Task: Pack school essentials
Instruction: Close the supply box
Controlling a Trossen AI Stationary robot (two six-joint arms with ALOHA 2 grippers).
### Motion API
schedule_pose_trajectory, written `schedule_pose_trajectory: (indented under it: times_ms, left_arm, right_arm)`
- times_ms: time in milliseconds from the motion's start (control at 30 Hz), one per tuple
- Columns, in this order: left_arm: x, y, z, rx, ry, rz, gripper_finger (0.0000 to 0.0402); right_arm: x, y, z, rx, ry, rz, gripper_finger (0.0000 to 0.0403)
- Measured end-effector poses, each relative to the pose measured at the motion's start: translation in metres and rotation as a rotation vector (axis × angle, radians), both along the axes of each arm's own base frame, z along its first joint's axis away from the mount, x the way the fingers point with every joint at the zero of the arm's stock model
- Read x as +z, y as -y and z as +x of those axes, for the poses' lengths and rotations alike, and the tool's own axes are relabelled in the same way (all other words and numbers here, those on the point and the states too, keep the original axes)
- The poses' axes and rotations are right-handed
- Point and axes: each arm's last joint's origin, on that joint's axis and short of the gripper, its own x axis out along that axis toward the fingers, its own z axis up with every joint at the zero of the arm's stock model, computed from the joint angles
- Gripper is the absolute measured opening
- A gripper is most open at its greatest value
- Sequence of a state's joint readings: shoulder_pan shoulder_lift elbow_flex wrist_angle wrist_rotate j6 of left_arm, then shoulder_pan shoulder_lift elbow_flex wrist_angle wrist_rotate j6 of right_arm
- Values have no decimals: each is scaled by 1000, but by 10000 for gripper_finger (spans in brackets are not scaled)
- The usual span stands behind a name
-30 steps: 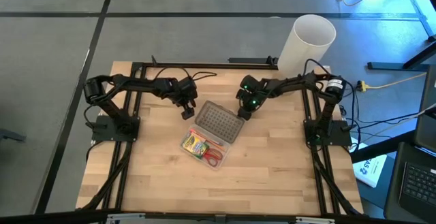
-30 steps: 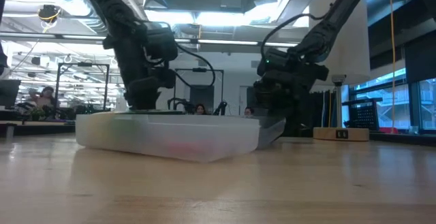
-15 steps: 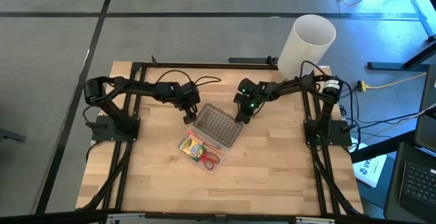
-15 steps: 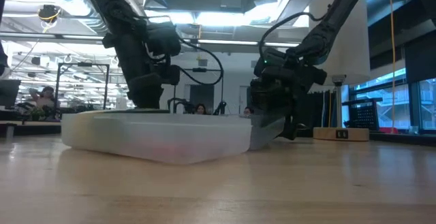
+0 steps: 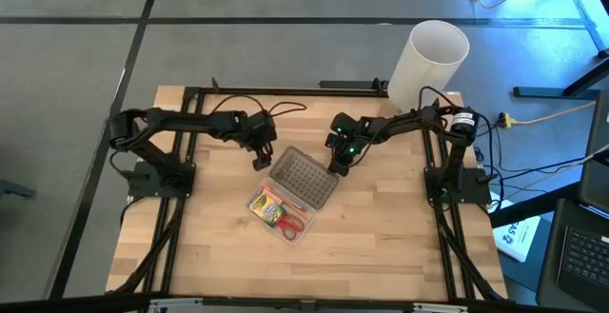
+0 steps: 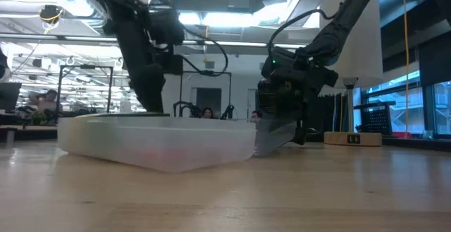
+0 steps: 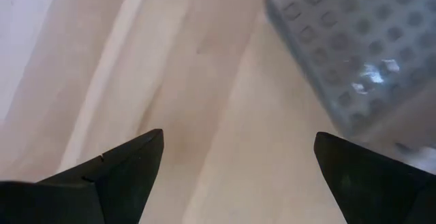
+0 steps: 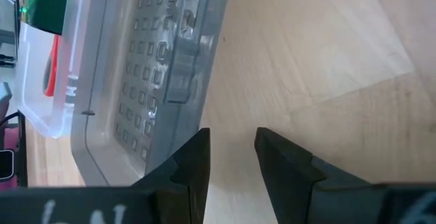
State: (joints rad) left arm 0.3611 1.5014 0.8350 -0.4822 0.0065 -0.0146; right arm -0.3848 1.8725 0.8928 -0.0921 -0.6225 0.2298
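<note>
school essentials [image 5: 277, 213] sit inside a clear rectangular case [image 5: 290, 197] near the middle of your wooden table [image 5: 381, 246]. seen from above, the case's long axis runs on a diagonal, from its far-left end down toward the near right. a grey dimpled lid [image 5: 304, 174] lies swung open along the far-right side of the case and leaves the whole case uncovered. in the open case you can make out the green-yellow crayon box [image 5: 270, 202] and, just beside it toward the near end, the red-handled scissors [image 5: 295, 223]. both lie roughly along the case's diagonal. the smaller items cannot be told apart.

your left gripper [image 5: 258, 157] hangs low just beside the lid's left corner, apart from it. its fingers [image 7: 116, 173] are spread wide with only bare table between them, and the dimpled lid shows off to one side in its wrist view.

your right gripper [image 5: 337, 164] is at the lid's far-right edge. its fingers [image 8: 187, 166] stand in a narrow gap, close together with nothing between them, and the tips sit right against the lid's edge. from table height, that end of the lid [image 6: 271, 135] looks tilted up where the gripper meets it.

a tall white cylinder [image 5: 427, 61] stands at the far right corner of the table, well apart from the case.
</note>
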Motion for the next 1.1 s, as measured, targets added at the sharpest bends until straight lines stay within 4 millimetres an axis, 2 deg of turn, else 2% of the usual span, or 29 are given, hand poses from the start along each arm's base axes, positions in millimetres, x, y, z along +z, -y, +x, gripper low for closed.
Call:
schedule_pose_trajectory:
  times_ms: [133,267,500,733,867,1100]
  left_arm:
    - [14,16,-7,-13,13,-47,373]
    - [23,44,-8,-49,15,-80,373]
    - [23,97,-4,-121,5,-144,373]
    - [20,137,-3,-231,5,-109,373]
    - [12,150,-1,-256,-11,-54,373]
    - [-6,152,6,-226,-70,-44,373]
  right_arm:
    - [0,0,0,-2,-1,-5,126]
    - [0,1,0,-8,-4,-18,126]
    - [0,1,0,-13,-6,-27,126]
    - [0,1,0,-18,-9,-31,126]
    - [1,2,0,-27,-14,-43,126]
    - [1,2,0,-28,-17,-40,126]
